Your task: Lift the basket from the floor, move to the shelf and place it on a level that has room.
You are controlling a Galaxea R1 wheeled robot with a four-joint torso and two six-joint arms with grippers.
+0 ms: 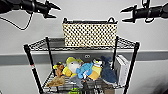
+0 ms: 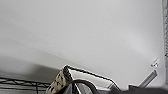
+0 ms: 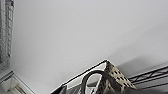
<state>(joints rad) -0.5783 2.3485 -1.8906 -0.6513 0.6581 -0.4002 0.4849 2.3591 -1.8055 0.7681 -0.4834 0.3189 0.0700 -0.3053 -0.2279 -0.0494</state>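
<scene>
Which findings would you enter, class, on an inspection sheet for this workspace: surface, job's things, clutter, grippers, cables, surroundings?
Surface: top tier of the black wire shelf, a flat grid.
Job's things: basket stands upright on the top tier, about centred, apart from both grippers.
Clutter: plush toys and a white box on the tier below.
Grippers: left gripper and right gripper open, raised on either side of the basket, holding nothing.
Cables: a dark cable hangs looped beneath the left arm.
Surroundings: plain pale wall with a grey band behind the shelf.
</scene>
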